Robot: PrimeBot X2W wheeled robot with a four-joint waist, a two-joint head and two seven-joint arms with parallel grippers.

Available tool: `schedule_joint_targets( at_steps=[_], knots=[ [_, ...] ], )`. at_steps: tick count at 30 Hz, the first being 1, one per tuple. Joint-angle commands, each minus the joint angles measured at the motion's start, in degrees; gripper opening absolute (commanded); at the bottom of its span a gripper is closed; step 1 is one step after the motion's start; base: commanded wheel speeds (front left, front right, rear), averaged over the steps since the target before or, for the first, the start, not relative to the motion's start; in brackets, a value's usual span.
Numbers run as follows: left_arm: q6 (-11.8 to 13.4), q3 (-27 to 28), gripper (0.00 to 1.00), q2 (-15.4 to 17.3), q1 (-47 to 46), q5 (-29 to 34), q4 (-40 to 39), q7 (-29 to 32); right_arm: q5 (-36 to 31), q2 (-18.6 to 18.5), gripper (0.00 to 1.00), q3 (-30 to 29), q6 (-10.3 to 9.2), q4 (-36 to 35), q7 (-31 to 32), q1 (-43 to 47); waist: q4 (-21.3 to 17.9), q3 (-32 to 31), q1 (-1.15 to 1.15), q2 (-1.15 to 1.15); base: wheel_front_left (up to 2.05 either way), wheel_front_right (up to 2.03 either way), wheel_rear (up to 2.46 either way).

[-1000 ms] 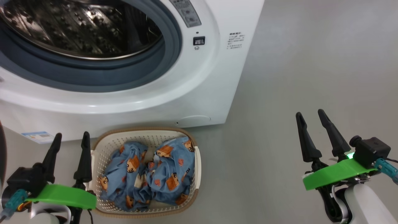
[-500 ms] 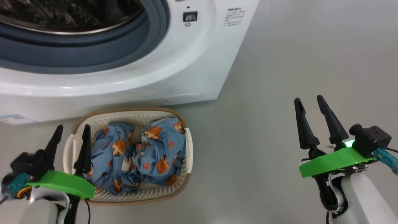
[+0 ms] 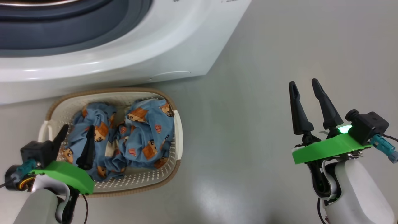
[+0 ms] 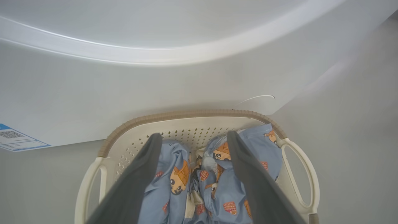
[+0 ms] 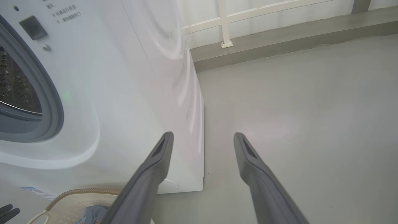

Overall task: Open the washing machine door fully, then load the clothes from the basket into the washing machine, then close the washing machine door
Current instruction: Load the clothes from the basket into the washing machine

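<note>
Left end effector [image 3: 78,127], fingers apart, has shifted from beside the basket [image 3: 108,91] to over the clothes [image 3: 140,133] inside it, contact uncertain. Right end effector [image 3: 303,81] is likewise apart. Loading is apparently beginning.

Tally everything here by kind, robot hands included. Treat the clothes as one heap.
Washing machine: 1
Basket: 1
Clothes heap: 1
Blue label sticker: 1
Hands: 2, left hand, right hand
Total: 6
</note>
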Motion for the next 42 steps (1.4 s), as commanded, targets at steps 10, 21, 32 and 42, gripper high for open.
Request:
schedule_joint_targets(
  at_steps=[10, 21, 32, 42],
  knots=[
    [-0.2, -2.5, 1.0, 3.0, -6.8, 0.1, 7.5, 1.6, -1.1, 1.3, 1.0, 1.6, 0.43, -1.7, -0.7, -2.1, -2.4, 5.7, 0.0, 0.0, 0.0, 0.0, 0.0],
    [-0.3, -7.0, 1.0, 4.6, -12.1, -0.9, 14.9, 2.9, -0.9, 1.8, 1.0, 1.7, 0.43, -2.2, -0.7, -3.8, -3.6, 10.5, 0.0, 0.0, 0.0, 0.0, 0.0],
    [0.8, -9.7, 1.0, 5.2, -19.2, 1.5, 25.0, 5.9, 1.2, 1.9, 1.0, 3.8, 0.43, -2.7, -0.7, -5.7, -5.3, 13.2, 0.0, 0.0, 0.0, 0.0, 0.0],
    [3.8, -12.0, 1.0, 5.7, -24.9, 3.9, 32.3, 9.4, 3.0, 1.9, 1.0, 4.9, 0.43, -3.5, -0.7, -6.2, -7.5, 15.6, 0.0, 0.0, 0.0, 0.0, 0.0]
  ],
)
